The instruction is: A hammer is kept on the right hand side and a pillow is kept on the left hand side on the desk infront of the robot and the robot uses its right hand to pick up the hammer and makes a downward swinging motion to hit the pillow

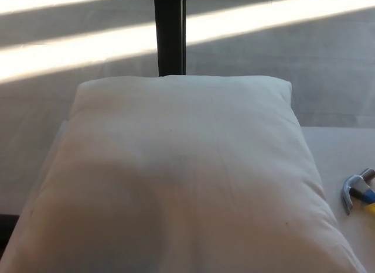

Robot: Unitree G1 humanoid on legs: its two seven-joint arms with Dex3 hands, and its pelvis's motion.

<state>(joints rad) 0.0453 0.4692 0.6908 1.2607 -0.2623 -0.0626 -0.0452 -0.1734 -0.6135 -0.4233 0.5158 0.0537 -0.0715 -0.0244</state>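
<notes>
A large white pillow [181, 179] fills most of the head view and lies flat on the white desk [343, 147]. At the right edge of the picture lies the hammer [358, 190], to the right of the pillow and apart from it. Only its silver claw head and a bit of its blue and yellow handle show; the remainder is cut off by the frame. Neither of my hands shows in this view.
Behind the desk a black vertical post [170, 33] stands on the grey floor [281, 56], which is crossed by bright bands of sunlight. The desk's far edge runs just behind the pillow.
</notes>
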